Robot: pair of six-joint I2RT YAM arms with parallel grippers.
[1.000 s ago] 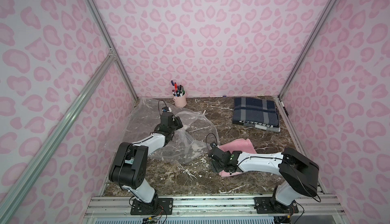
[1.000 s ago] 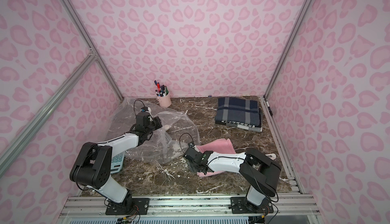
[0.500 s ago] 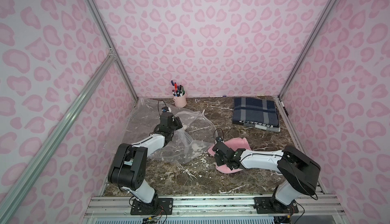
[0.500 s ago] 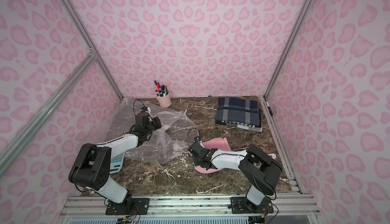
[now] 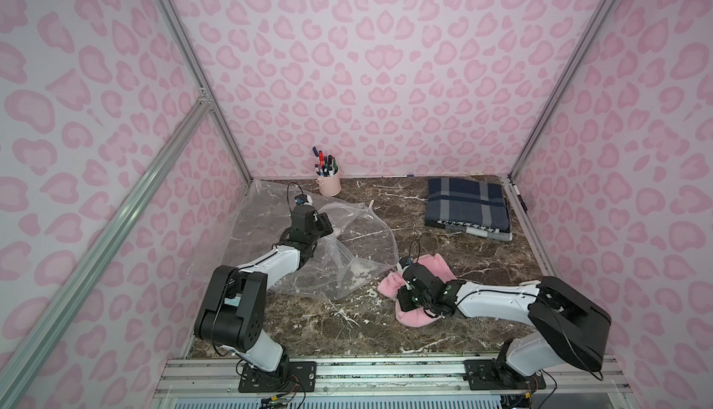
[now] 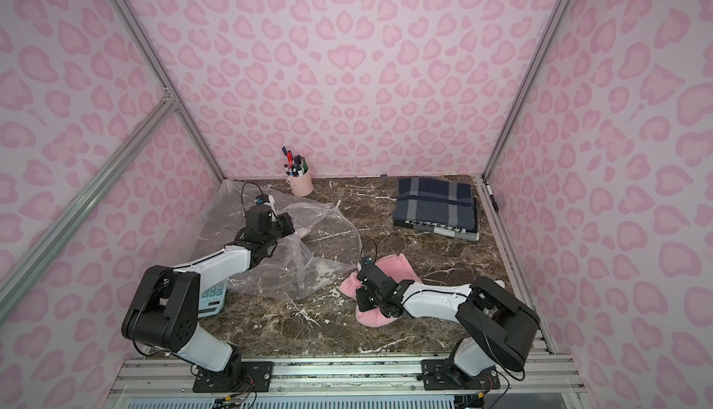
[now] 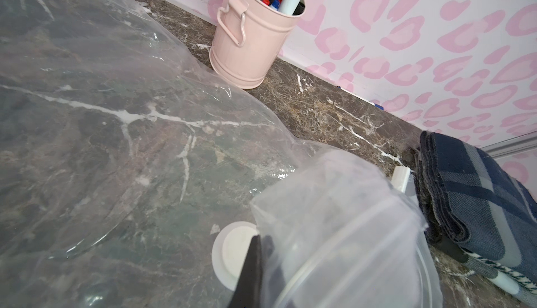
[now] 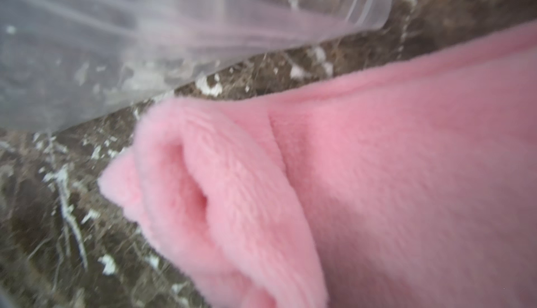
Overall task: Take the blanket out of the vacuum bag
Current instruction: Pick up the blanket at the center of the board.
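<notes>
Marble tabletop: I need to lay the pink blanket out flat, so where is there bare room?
Bare marble runs along the front, between the vacuum bag, the pink blanket and the front rail. Another patch lies at the back, between the pen cup and the plaid blanket. The left side is crowded with plastic.

Bright, even, diffuse light in both top views, faint soft shadows on table [image 5: 347,322], rails [image 5: 185,67] bowed toward picture edges, left gripper [image 7: 261,266] fingers dark and unfocused, vacuum bag [image 7: 334,205] fold beside them hazy, small glints beyond, blanket [image 8: 377,176] blurred throughout.
</notes>
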